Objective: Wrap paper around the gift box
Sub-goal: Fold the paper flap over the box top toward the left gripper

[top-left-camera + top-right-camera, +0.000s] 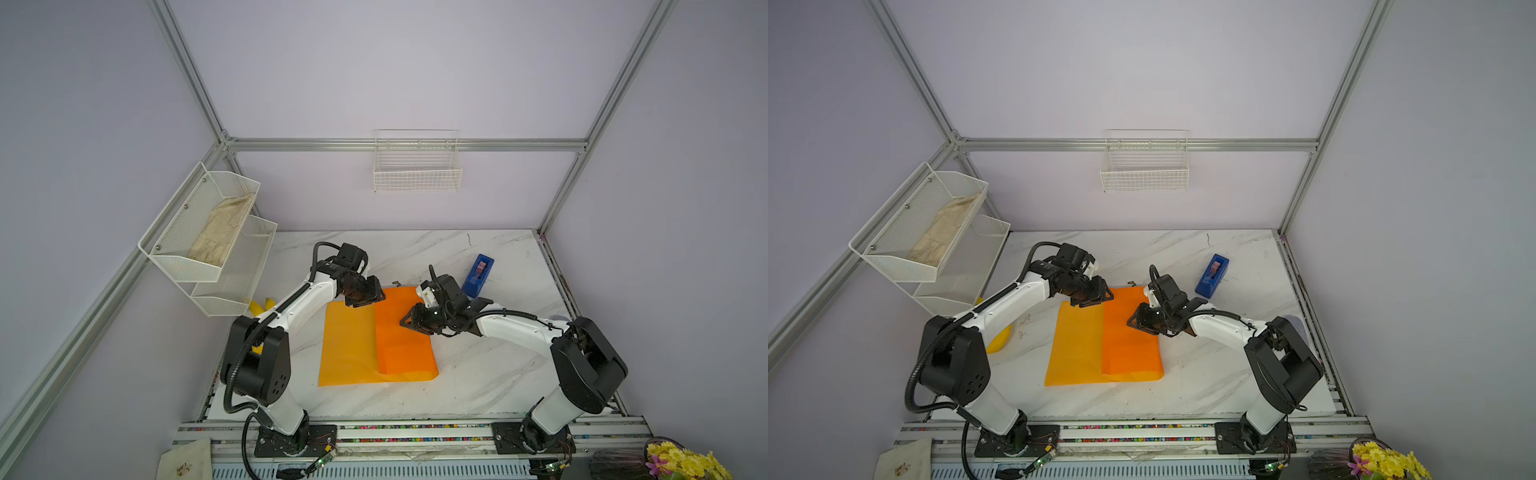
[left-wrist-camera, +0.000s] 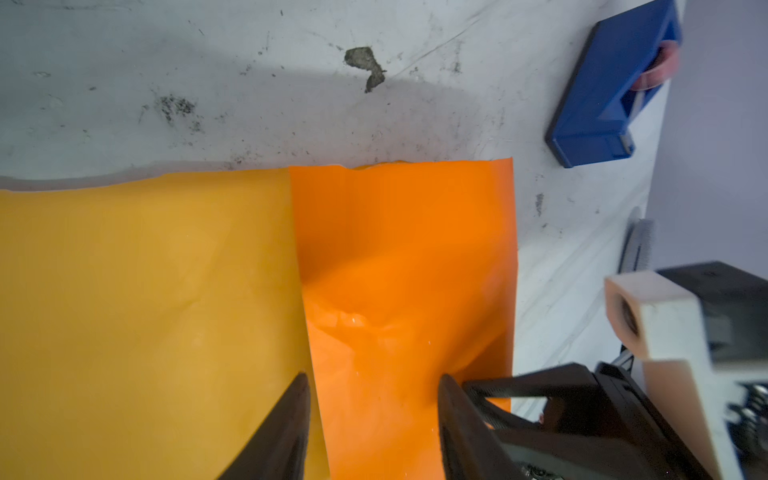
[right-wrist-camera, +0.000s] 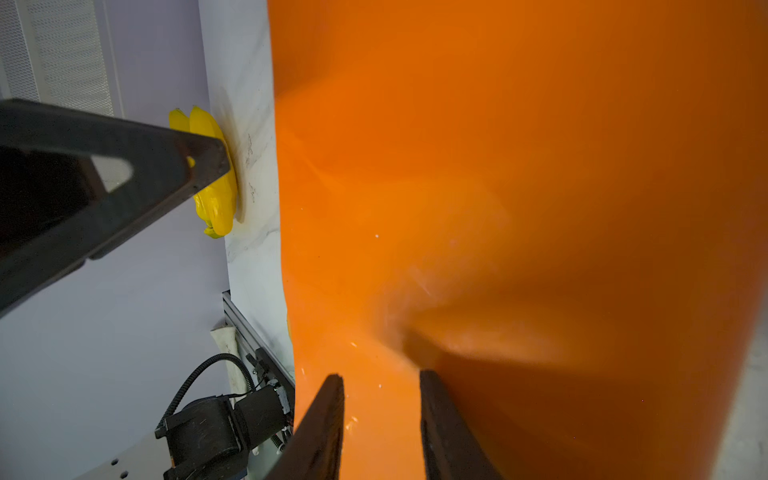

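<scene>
Over the paper (image 2: pixel 145 291), left claw (image 2: pixel 374 378) gapes.

This is a robot lab cell. An aluminium frame (image 1: pixel 407 144) boxes in plain lilac walls (image 1: pixel 374 75) around a marble-look table (image 1: pixel 478 374). The left arm (image 1: pixel 299 303) and right arm (image 1: pixel 519 328), white and black, are bolted to a slotted rail (image 1: pixel 415 432) well behind the left gripper (image 1: pixel 365 300) and right gripper (image 1: pixel 406 323). A bare circuit board (image 1: pixel 326 457) and loose cables sit by that rail. A wire basket (image 1: pixel 417 174) hangs on the wall far beyond both grippers. A mesh shelf (image 1: pixel 199 232) is screwed on out past the left gripper. Props lie about: a tape dispenser (image 1: pixel 478 274) just beyond the right gripper and flowers (image 1: pixel 685 461) far behind it.
</scene>
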